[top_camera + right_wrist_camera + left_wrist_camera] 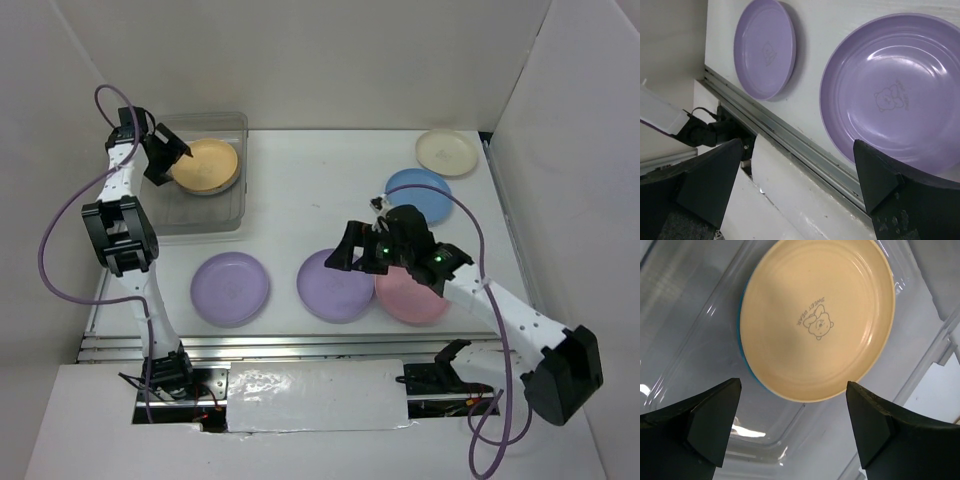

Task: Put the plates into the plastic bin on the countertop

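A yellow-orange plate [817,320] lies flat and face up inside the clear plastic bin [215,218], at the far left of the white bench [300,180]. It has a small bear print at its centre. A blue edge shows under its left side, but what that belongs to cannot be told.

The left gripper [170,158] hangs just above the bin, jaws spread wide either side of the plate's near rim, touching nothing.

Five more plates lie on the bench outside the bin. The left-hand lilac plate [231,288] and the right-hand lilac plate [895,95] sit near the front rail [790,140], with a pink plate [412,300] just beside the latter. A blue plate [420,192] and a cream plate [447,152] lie toward the far right.

The right gripper [345,257] hovers over the right-hand lilac plate, jaws wide and empty. In its wrist view the plate lies just ahead, toward the right finger. The plate is round, so it has no long axis to align with. The right arm is far nearer, so this plate is the likely next pickup.
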`<control>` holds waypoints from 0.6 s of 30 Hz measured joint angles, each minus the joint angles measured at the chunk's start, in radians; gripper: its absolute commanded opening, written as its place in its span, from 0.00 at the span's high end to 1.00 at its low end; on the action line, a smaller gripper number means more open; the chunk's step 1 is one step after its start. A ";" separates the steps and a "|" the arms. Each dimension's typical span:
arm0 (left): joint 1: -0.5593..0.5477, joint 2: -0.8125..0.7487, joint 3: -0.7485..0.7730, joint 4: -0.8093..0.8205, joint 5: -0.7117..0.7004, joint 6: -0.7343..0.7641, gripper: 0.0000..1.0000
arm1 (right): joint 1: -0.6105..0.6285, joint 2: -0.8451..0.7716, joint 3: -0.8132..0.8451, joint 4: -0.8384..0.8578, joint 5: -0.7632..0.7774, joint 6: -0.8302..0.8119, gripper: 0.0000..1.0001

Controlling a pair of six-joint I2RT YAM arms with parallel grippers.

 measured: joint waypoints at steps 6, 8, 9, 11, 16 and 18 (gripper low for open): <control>0.012 -0.085 0.061 -0.145 -0.063 0.000 0.01 | 0.143 0.290 0.164 0.025 0.073 0.000 0.00; 0.020 -0.183 -0.006 -0.158 -0.079 0.011 0.01 | 0.204 0.407 0.241 0.037 0.111 0.005 0.00; 0.023 -0.253 -0.068 -0.158 -0.087 0.024 0.01 | 0.233 0.464 0.284 0.039 0.137 0.009 0.00; 0.023 -0.409 -0.197 -0.154 -0.122 0.051 0.01 | 0.277 0.568 0.360 0.045 0.173 0.024 0.00; -0.014 -0.738 -0.388 -0.161 -0.181 0.124 0.01 | 0.354 0.793 0.500 0.063 0.256 0.076 0.04; -0.022 -0.870 -0.504 -0.146 -0.180 0.149 0.01 | 0.366 0.855 0.529 0.063 0.273 0.094 0.07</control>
